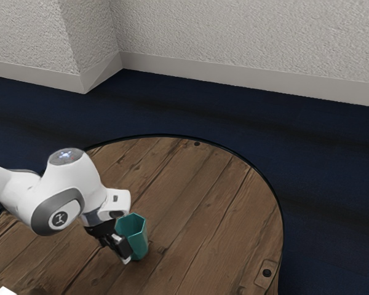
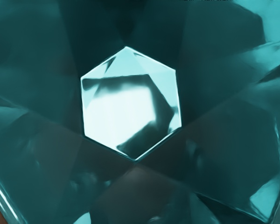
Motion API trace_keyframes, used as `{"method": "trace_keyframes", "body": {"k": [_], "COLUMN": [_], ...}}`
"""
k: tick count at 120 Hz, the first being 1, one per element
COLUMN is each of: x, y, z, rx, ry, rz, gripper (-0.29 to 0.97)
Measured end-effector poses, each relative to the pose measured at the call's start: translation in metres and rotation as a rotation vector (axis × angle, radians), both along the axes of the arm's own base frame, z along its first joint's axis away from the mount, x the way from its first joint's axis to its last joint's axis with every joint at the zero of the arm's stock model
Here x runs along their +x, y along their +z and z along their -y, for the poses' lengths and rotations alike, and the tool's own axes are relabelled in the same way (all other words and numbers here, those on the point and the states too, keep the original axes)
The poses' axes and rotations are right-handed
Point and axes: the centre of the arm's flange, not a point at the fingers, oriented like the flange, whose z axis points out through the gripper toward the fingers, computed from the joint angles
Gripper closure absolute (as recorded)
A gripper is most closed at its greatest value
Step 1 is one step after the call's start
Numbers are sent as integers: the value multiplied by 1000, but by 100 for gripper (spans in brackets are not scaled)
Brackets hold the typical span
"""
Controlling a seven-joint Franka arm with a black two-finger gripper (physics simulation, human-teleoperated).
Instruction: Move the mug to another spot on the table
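One teal mug (image 2: 130, 121), seen from directly above in the wrist view, shows a pale, glossy six-sided floor ringed by flat, darker teal walls that reflect one another. In the exterior view the same mug (image 1: 135, 236) sits mouth up on the near part of the single round worktop (image 1: 209, 203), toward the exterior view's left, its faceted outside matching the hexagonal inside. The lone white robot arm (image 1: 55, 200) reaches in from the exterior view's left, and its black hand (image 1: 120, 251) is pressed close against the side of the mug nearest the arm. Whether the hand is clamped on the mug or standing apart cannot be told from here. The worktop is made of dark wooden planks with a thin black rim. Beyond it lies a dark blue floor (image 1: 234, 104), and farthest back a rough white wall (image 1: 246, 31) with a pale baseboard.
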Motion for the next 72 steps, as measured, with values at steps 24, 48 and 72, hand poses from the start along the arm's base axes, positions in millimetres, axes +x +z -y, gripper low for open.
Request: {"method": "trace_keyframes", "body": {"k": [24, 48, 72], "x": [10, 13, 14], "y": [-6, -12, -11], "z": [-1, -1, 0], "rx": [29, 32, 26], "ry": [-15, -3, 6], "rz": [41, 60, 73], "gripper": [0, 7, 25]}}
